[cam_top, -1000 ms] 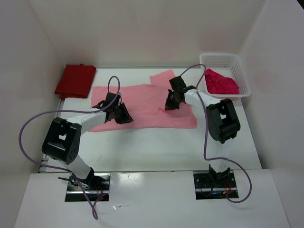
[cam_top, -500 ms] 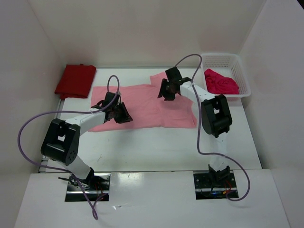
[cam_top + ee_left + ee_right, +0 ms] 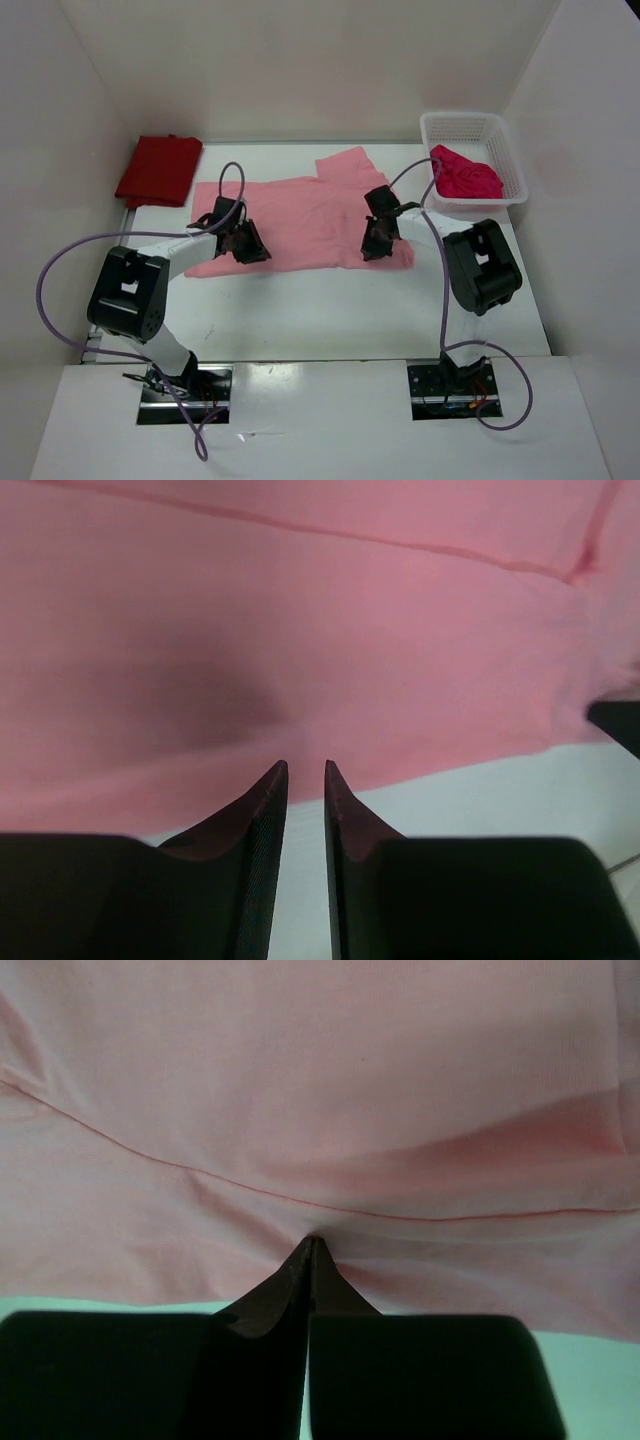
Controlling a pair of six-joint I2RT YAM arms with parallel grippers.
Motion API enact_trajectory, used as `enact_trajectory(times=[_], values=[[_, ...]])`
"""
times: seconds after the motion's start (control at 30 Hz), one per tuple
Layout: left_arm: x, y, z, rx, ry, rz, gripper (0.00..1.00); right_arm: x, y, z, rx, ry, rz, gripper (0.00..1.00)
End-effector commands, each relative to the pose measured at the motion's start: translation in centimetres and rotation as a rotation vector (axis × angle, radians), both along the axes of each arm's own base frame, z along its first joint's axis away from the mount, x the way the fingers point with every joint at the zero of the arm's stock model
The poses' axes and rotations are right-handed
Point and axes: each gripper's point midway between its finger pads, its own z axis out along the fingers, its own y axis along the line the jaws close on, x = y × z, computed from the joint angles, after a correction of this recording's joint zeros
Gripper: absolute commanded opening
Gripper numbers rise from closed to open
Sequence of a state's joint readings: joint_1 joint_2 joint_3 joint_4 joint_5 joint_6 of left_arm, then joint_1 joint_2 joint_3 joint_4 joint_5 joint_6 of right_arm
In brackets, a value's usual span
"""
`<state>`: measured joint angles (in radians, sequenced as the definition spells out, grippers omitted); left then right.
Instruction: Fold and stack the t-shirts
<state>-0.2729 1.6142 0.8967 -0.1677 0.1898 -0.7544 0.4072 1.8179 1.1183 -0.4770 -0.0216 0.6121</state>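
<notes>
Centrally on the table: light pink t-shirt, folded in half lengthwise. Near hem at the tips of the left gripper, fingers slightly apart; right gripper clamped on a pucker just inside the hem. Sleeves cut off in wrist views; pinched depth hidden.

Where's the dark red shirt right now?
Top view: the dark red shirt lies folded at the far-left corner of the table, just left of the folded light pink shirt and across from the white basket.
</notes>
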Motion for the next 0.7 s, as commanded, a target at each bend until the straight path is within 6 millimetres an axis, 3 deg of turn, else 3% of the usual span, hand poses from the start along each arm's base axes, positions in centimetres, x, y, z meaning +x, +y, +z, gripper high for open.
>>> enact_trajectory(times=[0.0, 0.13, 0.27, 0.37, 0.4, 0.57, 0.67], values=[[-2.3, 2.5, -3.2, -0.003, 0.133, 0.017, 0.28, -0.9, -0.9, -0.5, -0.046, 0.003, -0.025, 0.0], [-5.7, 3.2, -6.0, -0.031, 0.264, 0.013, 0.28, -3.9, -1.9, -2.2, -0.06, 0.087, -0.048, 0.0], [-8.8, 3.2, -7.3, -0.077, 0.369, 0.017, 0.28, -7.1, -3.2, -1.9, -0.069, 0.122, -0.069, 0.0], [-10.7, 3.6, -7.2, -0.079, 0.409, 0.013, 0.28, -9.6, -3.2, -1.8, -0.032, 0.183, -0.085, 0.0], [-11.9, 3.1, -7.2, -0.102, 0.433, 0.006, 0.28, -9.5, -2.7, -0.9, 0.007, 0.169, -0.088, 0.0], [-15.0, 1.3, -5.3, -0.209, 0.487, 0.008, 0.28, -14.2, -1.0, -0.6, 0.072, 0.276, -0.093, 0.0], [-15.8, 1.4, -4.3, -0.222, 0.484, 0.034, 0.28, -15.6, -0.9, -0.2, 0.087, 0.302, -0.109, 0.0]])
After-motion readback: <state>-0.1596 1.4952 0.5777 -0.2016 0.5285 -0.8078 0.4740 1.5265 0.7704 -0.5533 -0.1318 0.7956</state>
